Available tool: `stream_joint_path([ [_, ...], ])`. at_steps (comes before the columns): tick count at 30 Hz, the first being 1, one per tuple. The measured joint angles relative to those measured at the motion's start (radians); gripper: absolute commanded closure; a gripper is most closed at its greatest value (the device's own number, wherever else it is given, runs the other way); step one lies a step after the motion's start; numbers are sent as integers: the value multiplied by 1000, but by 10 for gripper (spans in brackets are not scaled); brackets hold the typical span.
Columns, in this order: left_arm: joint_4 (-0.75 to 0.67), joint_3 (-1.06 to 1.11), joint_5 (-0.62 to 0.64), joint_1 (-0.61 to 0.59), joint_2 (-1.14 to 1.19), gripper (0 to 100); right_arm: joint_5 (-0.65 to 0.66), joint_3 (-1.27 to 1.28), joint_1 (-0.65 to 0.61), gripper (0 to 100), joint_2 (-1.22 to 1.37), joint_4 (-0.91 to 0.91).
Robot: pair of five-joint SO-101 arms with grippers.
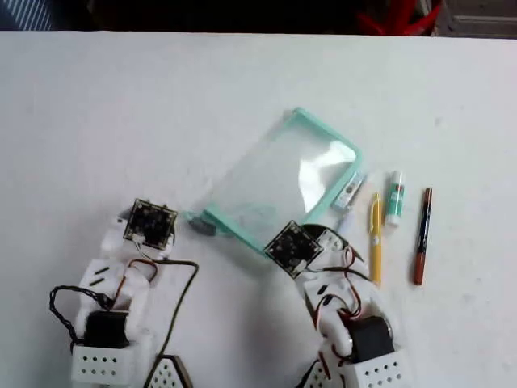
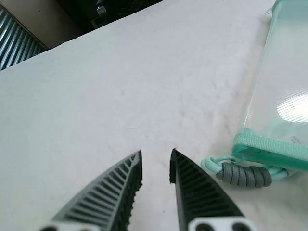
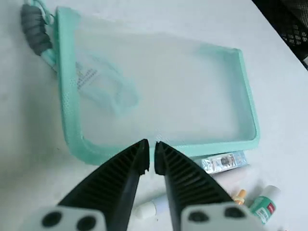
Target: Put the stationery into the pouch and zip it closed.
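Observation:
The clear pouch [image 1: 279,182] with teal trim lies flat mid-table, and a pale teal strap loop and a small printed label show through it. Its grey zip pull [image 1: 202,225] sticks out at the near left corner. To the right of the pouch lie a small wrapped eraser [image 1: 349,191], a white pen [image 1: 344,220], a yellow pen [image 1: 376,236], a green-and-white tube [image 1: 394,199] and a dark red pen [image 1: 422,236]. My left gripper [image 2: 155,167] hovers slightly open over bare table beside the zip pull [image 2: 243,175]. My right gripper [image 3: 151,147] is shut and empty above the pouch's near edge [image 3: 159,148].
The left arm [image 1: 149,224] and right arm [image 1: 292,248] stand at the table's near edge, cables trailing by the left base. White tabletop stretches wide behind and to the left of the pouch. The far edge meets a dark background.

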Motion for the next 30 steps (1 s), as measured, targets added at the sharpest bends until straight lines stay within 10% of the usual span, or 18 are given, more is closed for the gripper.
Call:
stream_joint_path([
  [30,0,0,0,0,0,884,-124,-747,-407,846,893,61],
])
